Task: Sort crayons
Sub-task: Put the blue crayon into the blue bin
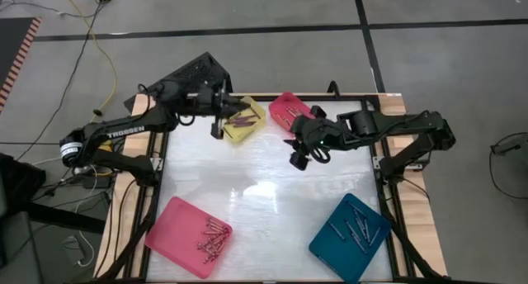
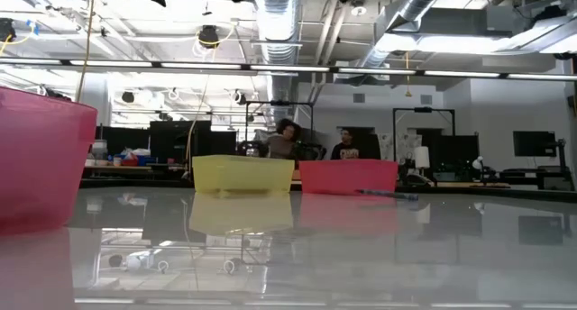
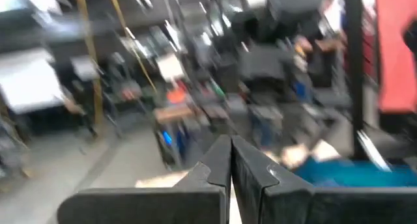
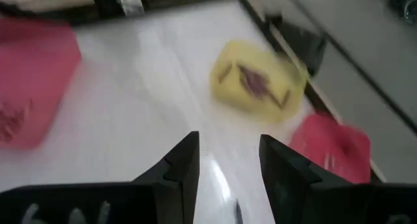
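Note:
Crayons, thin short sticks, lie in four trays: a yellow tray point(image 1: 245, 119) at the far middle, a pink tray point(image 1: 188, 236) near left, a teal tray point(image 1: 350, 237) near right and another pink tray point(image 1: 289, 109) at the far edge beside the yellow one. My left gripper point(image 1: 217, 127) hangs shut at the yellow tray's left side, raised and pointing into the room point(image 3: 230, 160); nothing shows between its fingers. My right gripper point(image 1: 297, 158) is open above the bare table in front of the far pink tray, with only table between its fingers point(image 4: 228, 160). A thin dark stick point(image 2: 388, 195) lies on the table before that tray.
The white table top point(image 1: 264, 193) lies bare between the four trays. A black frame point(image 1: 388, 185) runs along the table's sides. Cables point(image 1: 103, 36) lie on the floor beyond the far left. People sit in the room behind the table point(image 2: 287, 139).

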Robot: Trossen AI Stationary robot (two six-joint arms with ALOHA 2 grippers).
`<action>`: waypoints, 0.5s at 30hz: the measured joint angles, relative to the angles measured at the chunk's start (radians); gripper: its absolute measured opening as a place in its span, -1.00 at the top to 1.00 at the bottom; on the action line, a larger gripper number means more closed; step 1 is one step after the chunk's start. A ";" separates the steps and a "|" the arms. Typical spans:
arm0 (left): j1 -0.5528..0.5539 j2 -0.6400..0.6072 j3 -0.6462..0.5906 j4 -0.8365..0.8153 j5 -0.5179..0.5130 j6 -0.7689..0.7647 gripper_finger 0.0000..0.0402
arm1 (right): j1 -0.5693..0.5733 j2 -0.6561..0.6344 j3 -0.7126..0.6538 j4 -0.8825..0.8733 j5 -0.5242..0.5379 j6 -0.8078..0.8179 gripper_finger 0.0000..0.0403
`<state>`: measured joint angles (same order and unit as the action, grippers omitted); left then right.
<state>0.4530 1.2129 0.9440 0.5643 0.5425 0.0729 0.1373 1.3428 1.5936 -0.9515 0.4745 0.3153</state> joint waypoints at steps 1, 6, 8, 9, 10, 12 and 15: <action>-0.009 0.001 0.000 -0.047 0.013 0.015 1.00 | 0.003 -0.001 0.000 -0.064 0.000 0.034 0.25; -0.069 -0.001 -0.002 -0.198 -0.002 0.021 1.00 | -0.042 0.008 -0.002 -0.425 -0.002 0.208 0.25; -0.077 -0.019 -0.002 -0.248 0.002 -0.034 1.00 | -0.069 0.012 -0.024 -0.441 -0.008 0.203 0.25; -0.081 -0.031 -0.002 -0.264 0.010 -0.054 1.00 | -0.081 0.012 -0.042 -0.419 -0.013 0.180 0.25; -0.081 -0.047 -0.002 -0.289 0.028 -0.066 1.00 | -0.095 0.008 -0.066 -0.387 -0.031 0.152 0.25; -0.082 -0.087 -0.002 -0.347 0.052 -0.071 1.00 | -0.126 0.001 -0.135 -0.302 -0.081 0.085 0.25; -0.078 -0.159 -0.002 -0.425 0.034 -0.051 1.00 | -0.189 -0.030 -0.281 -0.133 -0.176 0.001 0.25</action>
<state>0.3752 1.0540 0.9424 0.1392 0.5761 0.0216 -0.0517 1.3125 1.3127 -1.0847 0.2989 0.3164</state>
